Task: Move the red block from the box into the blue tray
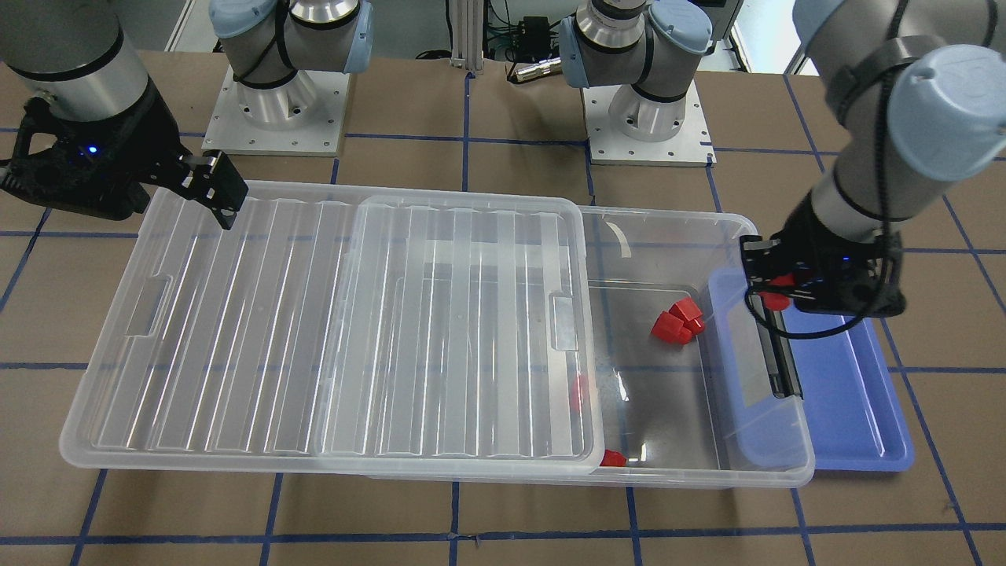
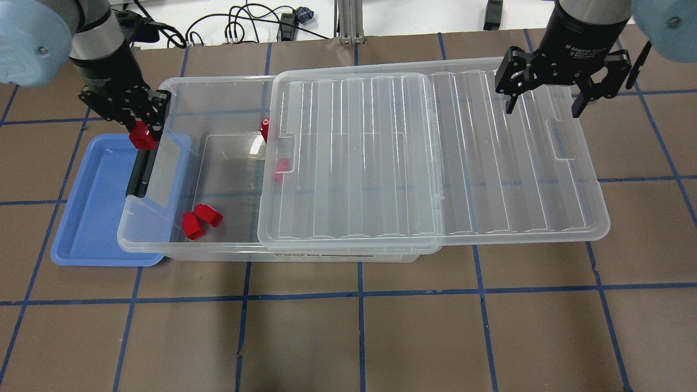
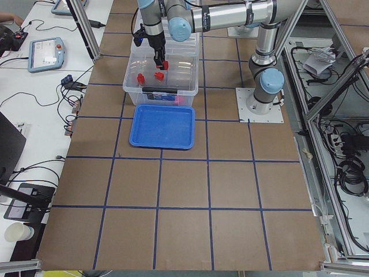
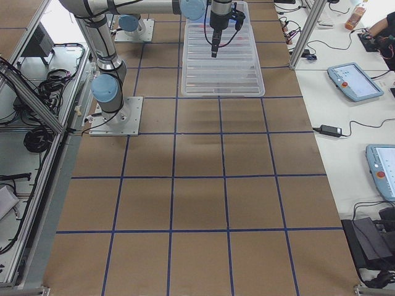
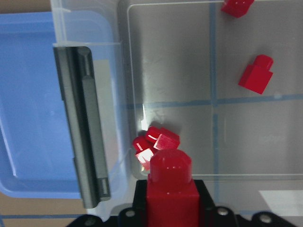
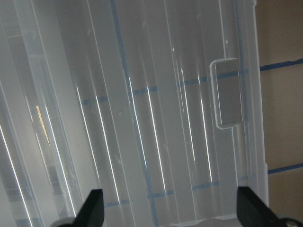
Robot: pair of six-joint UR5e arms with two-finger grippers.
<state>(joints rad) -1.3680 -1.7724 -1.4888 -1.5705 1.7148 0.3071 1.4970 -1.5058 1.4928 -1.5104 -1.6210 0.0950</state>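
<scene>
Red block (image 2: 142, 138) is hanging in our left gripper (image 2: 145, 128), which we are clamping on it above the clear box's (image 2: 218, 83) handle end, beside the blue tray (image 2: 87, 218). Our right gripper (image 2: 542, 106) is hovering, fingers apart, over the lid (image 2: 490, 163).

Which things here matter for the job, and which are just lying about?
In the job: red block, held in the left gripper; blue tray; box; loose red blocks inside it.
Lying about: box lid, slid aside; right gripper, open above it; teach pendant.
</scene>
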